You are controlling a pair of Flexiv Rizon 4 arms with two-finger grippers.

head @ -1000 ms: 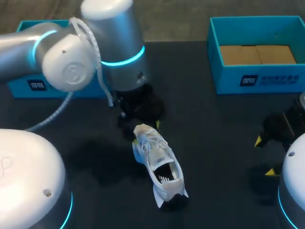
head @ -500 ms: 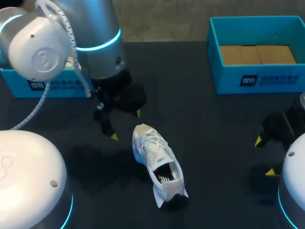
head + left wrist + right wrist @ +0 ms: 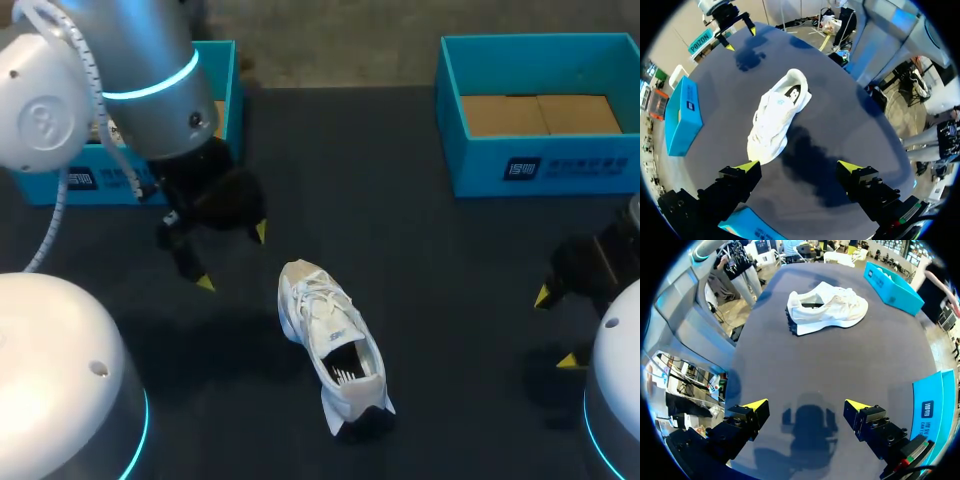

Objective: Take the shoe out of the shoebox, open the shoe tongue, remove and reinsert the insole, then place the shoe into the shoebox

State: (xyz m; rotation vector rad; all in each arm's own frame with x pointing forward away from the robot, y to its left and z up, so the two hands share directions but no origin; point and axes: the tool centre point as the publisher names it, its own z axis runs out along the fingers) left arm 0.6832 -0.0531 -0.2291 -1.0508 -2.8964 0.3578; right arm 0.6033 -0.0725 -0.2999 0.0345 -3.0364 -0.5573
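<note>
- The white shoe (image 3: 330, 345) is out on the dark desk (image 3: 430, 250), upright on its sole. It sits well apart from the blue shoebox (image 3: 540, 165) at the far right and the second blue box (image 3: 40, 182) at the far left.
- The long axis runs on a diagonal, with the toe aimed at the far-left side and the heel back toward the robot.
- The left gripper (image 3: 233, 258) hovers just off that toe with its fingers spread and nothing between them. In its wrist view the shoe lies straight ahead, toe end nearest.
- The right gripper (image 3: 556, 328) is also spread and empty. It hangs well off to the shoe's side and sees it broadside.
- By my read the left arm is nearer, so the tongue grab looks like its job.
- Each box carries a dark label with white print on its front wall. The shoe has a small side mark, too small to make out.
</note>
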